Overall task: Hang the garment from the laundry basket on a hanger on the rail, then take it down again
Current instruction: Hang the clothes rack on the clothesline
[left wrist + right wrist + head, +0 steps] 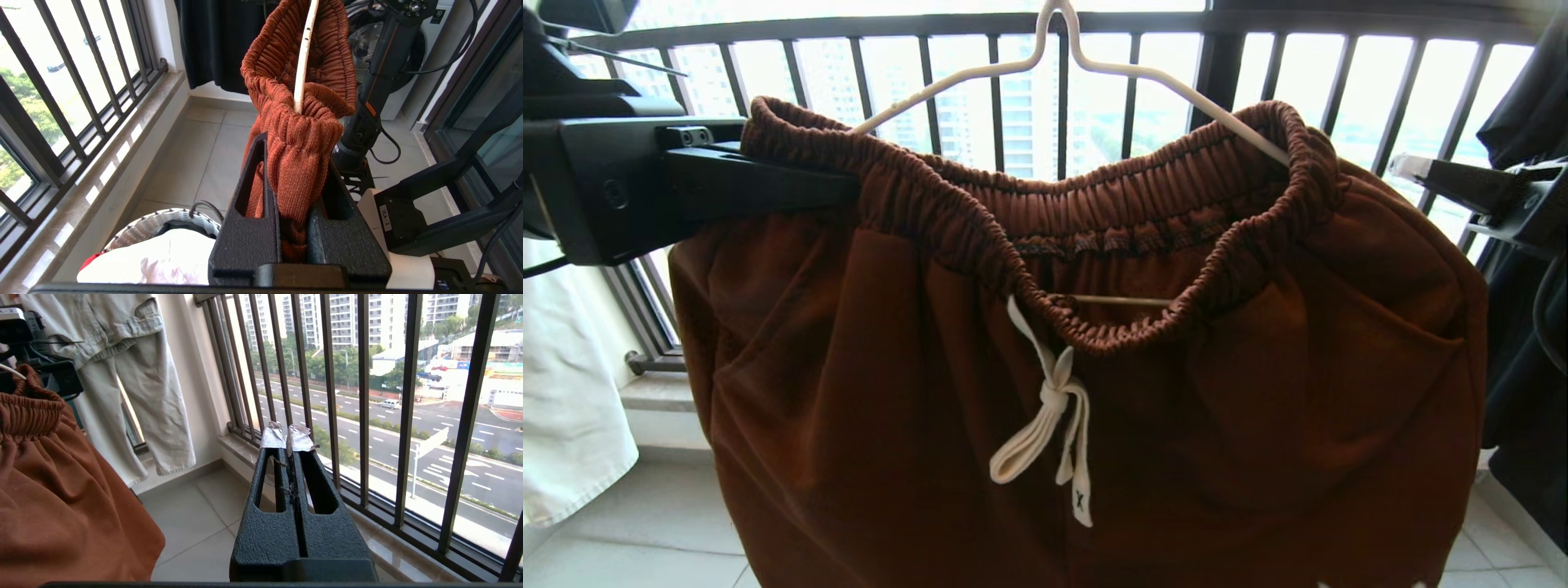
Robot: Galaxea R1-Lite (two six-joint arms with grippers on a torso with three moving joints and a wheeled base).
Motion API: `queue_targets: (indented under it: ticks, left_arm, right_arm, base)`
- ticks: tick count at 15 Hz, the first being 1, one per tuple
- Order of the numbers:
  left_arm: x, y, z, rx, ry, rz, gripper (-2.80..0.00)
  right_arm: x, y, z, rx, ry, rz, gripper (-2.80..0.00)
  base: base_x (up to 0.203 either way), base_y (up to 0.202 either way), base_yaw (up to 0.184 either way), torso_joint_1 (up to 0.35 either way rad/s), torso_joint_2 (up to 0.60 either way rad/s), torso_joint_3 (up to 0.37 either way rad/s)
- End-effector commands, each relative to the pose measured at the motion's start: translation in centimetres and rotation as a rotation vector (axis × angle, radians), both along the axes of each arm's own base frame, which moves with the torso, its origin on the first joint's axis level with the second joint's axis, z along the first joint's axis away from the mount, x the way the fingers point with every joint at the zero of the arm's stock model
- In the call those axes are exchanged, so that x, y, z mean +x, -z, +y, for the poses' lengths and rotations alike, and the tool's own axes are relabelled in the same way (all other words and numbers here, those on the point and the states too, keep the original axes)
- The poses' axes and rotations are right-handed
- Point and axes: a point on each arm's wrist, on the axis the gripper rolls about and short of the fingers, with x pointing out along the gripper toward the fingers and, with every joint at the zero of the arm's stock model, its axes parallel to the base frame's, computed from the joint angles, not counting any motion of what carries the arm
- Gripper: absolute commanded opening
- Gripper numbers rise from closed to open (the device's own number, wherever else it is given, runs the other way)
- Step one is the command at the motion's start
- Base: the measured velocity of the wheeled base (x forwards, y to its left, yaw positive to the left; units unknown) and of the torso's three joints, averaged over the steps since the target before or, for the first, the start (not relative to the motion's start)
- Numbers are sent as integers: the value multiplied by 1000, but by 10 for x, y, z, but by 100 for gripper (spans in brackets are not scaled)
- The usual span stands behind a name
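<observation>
Balcony railing [1143, 73] sat behind the shorts [1078, 392], which hung by the waistband on the wire hanger [1062, 49]. Left gripper [292, 171] clamped one waistband end, probably steadying it; right gripper [291, 437] was closed, empty, clear alongside.

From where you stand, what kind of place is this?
Probably a high-rise laundry balcony: a barred railing with a street far below, shorts on a hanger, a laundry basket on the tiled floor.
</observation>
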Motion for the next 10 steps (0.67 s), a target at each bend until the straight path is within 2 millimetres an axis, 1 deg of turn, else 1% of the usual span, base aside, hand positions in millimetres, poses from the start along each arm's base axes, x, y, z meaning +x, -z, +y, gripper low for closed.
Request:
queue_targets:
  ticks: [1, 3, 6, 10]
  left_arm:
    - [0, 0, 0, -1, 8, -3, -280]
    - [-2, -1, 0, -1, 7, -5, -280]
    - [-2, 1, 0, 0, 10, -8, -280]
    - [-7, 6, 0, 3, 10, -23, -280]
  right_arm:
    - [0, 0, -2, -3, 0, -5, -280]
    - [-1, -1, -3, -4, 5, -9, -280]
    - [-2, -1, -4, -8, 4, -10, -280]
    - [-4, 1, -2, -31, -45, 2, -280]
  base:
    - [0, 0, 0, 34, -257, -279]
    - [0, 0, 0, 45, -181, -330]
    - [0, 0, 0, 83, -555, -343]
    - [0, 0, 0, 132, -450, -313]
